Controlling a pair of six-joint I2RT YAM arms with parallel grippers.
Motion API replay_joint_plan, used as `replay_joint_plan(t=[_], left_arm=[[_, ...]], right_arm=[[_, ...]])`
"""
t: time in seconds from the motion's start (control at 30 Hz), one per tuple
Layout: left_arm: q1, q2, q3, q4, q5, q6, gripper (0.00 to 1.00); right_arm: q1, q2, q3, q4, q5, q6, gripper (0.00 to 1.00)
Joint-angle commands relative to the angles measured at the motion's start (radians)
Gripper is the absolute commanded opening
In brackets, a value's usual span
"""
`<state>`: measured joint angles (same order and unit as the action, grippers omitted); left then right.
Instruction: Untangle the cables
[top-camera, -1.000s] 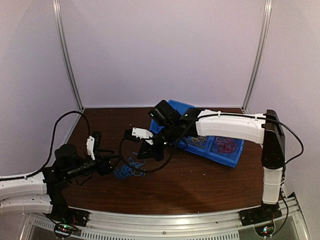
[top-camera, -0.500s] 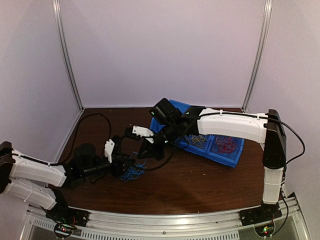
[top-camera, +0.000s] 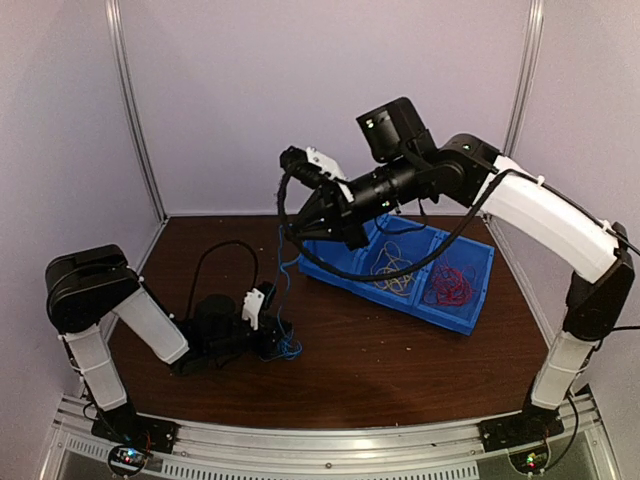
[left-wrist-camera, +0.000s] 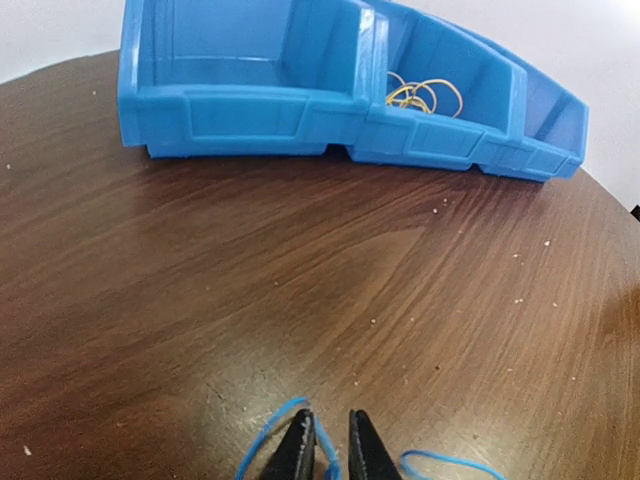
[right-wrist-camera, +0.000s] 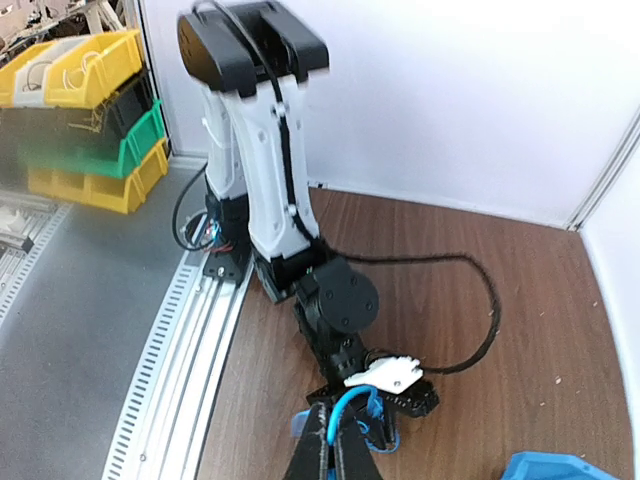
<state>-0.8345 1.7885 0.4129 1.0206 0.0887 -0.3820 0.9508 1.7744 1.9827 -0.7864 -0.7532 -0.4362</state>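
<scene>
A small bundle of blue cables (top-camera: 290, 347) lies on the brown table just left of centre. My left gripper (top-camera: 280, 343) lies low against it, its fingers nearly together on a blue strand (left-wrist-camera: 327, 452) that runs between them (left-wrist-camera: 330, 455). High above the table, my right gripper (top-camera: 292, 233) is shut on one blue loop (right-wrist-camera: 351, 397). That loop stretches as a thin line (top-camera: 281, 262) down to the bundle. In the right wrist view the shut gripper (right-wrist-camera: 333, 420) hangs over the left gripper and the bundle (right-wrist-camera: 381, 441). Yellow cables (top-camera: 392, 268) and red cables (top-camera: 450, 285) lie in a blue bin.
The blue bin (top-camera: 470, 312) with separate compartments stands at the back right of the table; its nearest compartment (left-wrist-camera: 250, 60) looks empty from the left wrist. The left arm's black cable (top-camera: 215, 255) loops above the table. Yellow and green bins (right-wrist-camera: 80, 70) stand off the table.
The left gripper moved right onto the blue bundle and closed. The right arm rose from above the table to higher above it, drawing one blue strand up.
</scene>
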Motion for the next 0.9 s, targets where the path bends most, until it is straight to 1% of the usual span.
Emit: replay_joint_plan(t=[0.0,0.1,0.2,0.43,0.63,0.87], left_arm=[[0.021,0.108,0.025,0.150,0.047,-0.059,0.13],[0.029,0.128,0.005,0.192,0.047,-0.089,0.12],[0.029,0.119,-0.006,0.186,0.039,-0.098,0.12],[0.029,0.049,-0.013,0.145,0.039,-0.101,0.14],[0.025,-0.098,0.006,0.021,0.030,-0.090,0.31],[0.020,-0.303,0.044,-0.234,-0.036,-0.083,0.45]], right_arm=[[-0.084,-0.044,0.087,-0.063,-0.079,-0.045,0.00],[-0.145,-0.046,0.121,-0.068,-0.113,-0.037,0.00],[-0.196,-0.055,0.137,-0.071,-0.145,-0.034,0.00],[-0.242,-0.041,0.125,-0.032,-0.113,-0.015,0.00],[-0.267,-0.034,0.033,0.079,-0.038,0.029,0.00],[-0.328,-0.015,-0.071,0.228,0.061,0.086,0.00]])
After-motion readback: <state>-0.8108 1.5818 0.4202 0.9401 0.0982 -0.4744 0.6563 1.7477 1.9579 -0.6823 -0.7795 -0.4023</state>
